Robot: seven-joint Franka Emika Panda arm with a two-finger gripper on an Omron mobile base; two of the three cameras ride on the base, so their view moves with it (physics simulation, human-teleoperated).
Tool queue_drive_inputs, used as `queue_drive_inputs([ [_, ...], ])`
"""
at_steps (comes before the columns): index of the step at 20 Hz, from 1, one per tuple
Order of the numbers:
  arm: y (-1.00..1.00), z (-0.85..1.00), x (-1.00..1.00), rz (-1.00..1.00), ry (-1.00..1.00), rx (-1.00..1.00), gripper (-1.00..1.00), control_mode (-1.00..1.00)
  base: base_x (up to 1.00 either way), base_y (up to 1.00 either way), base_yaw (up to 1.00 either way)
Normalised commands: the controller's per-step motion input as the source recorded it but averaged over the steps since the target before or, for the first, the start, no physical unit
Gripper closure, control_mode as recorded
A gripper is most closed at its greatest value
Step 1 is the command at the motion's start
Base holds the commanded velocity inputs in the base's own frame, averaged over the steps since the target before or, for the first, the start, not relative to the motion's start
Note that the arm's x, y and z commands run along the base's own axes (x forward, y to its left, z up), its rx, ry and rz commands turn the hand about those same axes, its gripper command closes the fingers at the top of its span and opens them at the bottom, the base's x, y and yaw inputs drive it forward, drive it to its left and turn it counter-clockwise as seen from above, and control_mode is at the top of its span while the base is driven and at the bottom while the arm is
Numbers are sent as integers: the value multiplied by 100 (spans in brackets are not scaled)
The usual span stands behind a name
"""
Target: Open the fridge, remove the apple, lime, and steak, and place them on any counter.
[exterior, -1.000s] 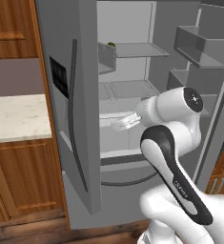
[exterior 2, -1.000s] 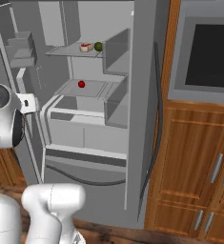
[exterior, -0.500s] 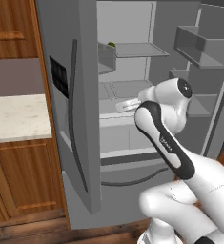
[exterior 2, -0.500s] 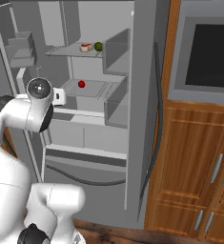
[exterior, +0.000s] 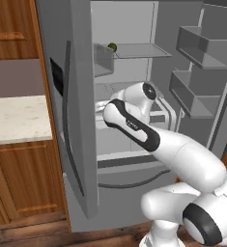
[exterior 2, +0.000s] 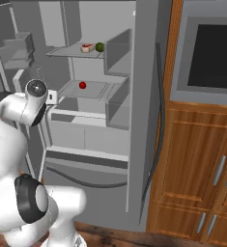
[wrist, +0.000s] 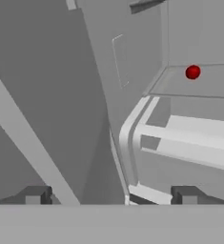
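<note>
The fridge (exterior 2: 134,120) stands with both upper doors swung wide, its grey interior exposed. On the top glass shelf the steak (exterior 2: 87,48) and the lime (exterior 2: 100,47) lie just beside each other, the lime to the right as seen from the right base view; the lime (exterior: 112,47) also peeks over a door bin in the left base view. One shelf lower, the apple (exterior 2: 82,85) sits alone, well apart from the other two. The arm is still in front of the fridge, pushing the left door wider open from its inner side, and the gripper (wrist: 111,194) points into the compartment with the apple (wrist: 193,72) ahead of it, up and to the right in the hand view, still untouched. Its two dark fingertips (wrist: 35,194) stand spread wide apart with nothing between them — released. To the left of the fridge, the cream counter (exterior: 18,118) runs over brown wooden cabinets (exterior: 25,178).
</note>
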Motion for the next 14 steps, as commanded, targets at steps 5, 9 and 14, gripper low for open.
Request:
queue_drive_inputs([
  [5, 100, -1, -69, 13, 0, 0, -100, -100, 0, 0, 0],
  [9, 100, 9, -57, 5, 0, -1, -100, -100, 0, 0, 0],
  [14, 87, 37, -7, 0, 0, -6, -100, -100, 0, 0, 0],
])
